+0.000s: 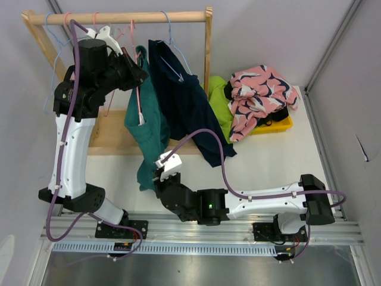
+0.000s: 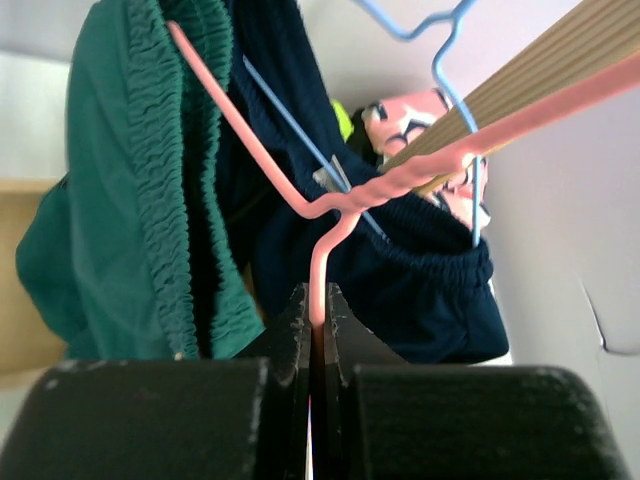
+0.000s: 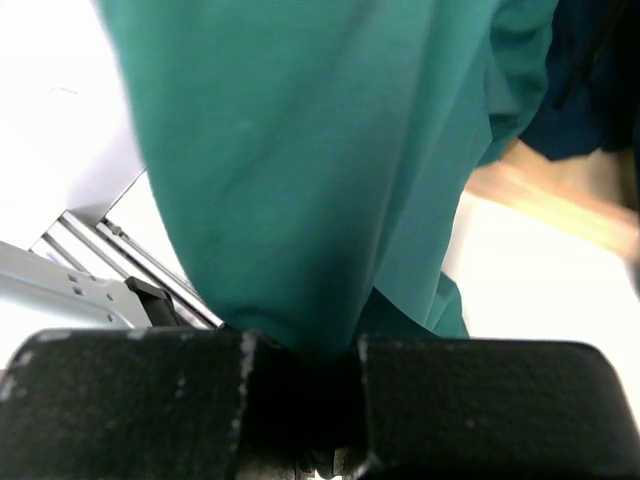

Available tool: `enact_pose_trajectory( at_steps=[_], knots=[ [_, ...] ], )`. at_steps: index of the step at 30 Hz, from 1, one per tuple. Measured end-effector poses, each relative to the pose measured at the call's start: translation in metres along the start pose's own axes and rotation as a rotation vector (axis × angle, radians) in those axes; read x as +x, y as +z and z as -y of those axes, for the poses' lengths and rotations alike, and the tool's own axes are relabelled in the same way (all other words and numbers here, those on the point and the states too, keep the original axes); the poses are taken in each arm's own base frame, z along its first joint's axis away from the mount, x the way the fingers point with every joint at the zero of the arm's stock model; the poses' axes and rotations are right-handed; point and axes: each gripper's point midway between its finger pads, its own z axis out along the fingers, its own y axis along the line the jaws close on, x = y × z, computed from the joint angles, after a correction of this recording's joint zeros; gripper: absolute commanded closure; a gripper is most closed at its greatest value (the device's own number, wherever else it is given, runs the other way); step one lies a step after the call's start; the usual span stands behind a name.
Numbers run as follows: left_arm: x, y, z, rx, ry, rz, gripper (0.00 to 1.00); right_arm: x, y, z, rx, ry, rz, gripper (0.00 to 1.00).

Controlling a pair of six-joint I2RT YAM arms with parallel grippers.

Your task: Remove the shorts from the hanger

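Holding 2 things: L hand (image 2: 318, 305) pink hanger (image 2: 400, 180), R hand (image 3: 300, 345) green shorts (image 3: 320, 150).

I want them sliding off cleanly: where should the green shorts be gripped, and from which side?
The bottom hem of the green shorts, from below: it is well under the pink hanger that the left gripper pinches. The right gripper is shut on it.

A robotics lab cell is seen: a white table (image 1: 268, 167) is boxed in by plain panels (image 1: 268, 30), an aluminium rail (image 1: 155, 235) is bolted along the near edge, a wooden rack (image 1: 149, 17) is staged far left.
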Motion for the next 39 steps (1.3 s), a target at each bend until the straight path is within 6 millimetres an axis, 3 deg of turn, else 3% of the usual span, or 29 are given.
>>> enact_pose_trajectory(
  at_steps=[10,16,21,29,33,39],
  knots=[
    [0.001,-0.005,-0.027,-0.034,-0.08,-0.069,1.0,0.023,-0.004,0.001,0.05,0.105,-0.003,1.0],
    [0.007,-0.007,-0.023,-0.005,-0.1,-0.106,1.0,0.036,0.004,0.002,0.07,0.11,-0.006,1.0],
    [-0.005,-0.014,-0.02,0.017,-0.098,-0.055,1.0,0.035,0.032,0.02,0.085,0.085,-0.009,1.0],
    [-0.041,-0.057,-0.003,0.074,-0.059,0.118,1.0,0.017,0.095,0.068,0.112,0.126,0.019,1.0],
    [-0.04,-0.055,-0.003,0.075,-0.06,0.111,1.0,0.025,0.099,0.061,0.064,0.188,0.03,1.0],
    [-0.021,-0.043,-0.014,0.033,-0.077,0.025,1.0,0.052,0.094,0.052,0.031,0.284,0.024,1.0]
  ],
)
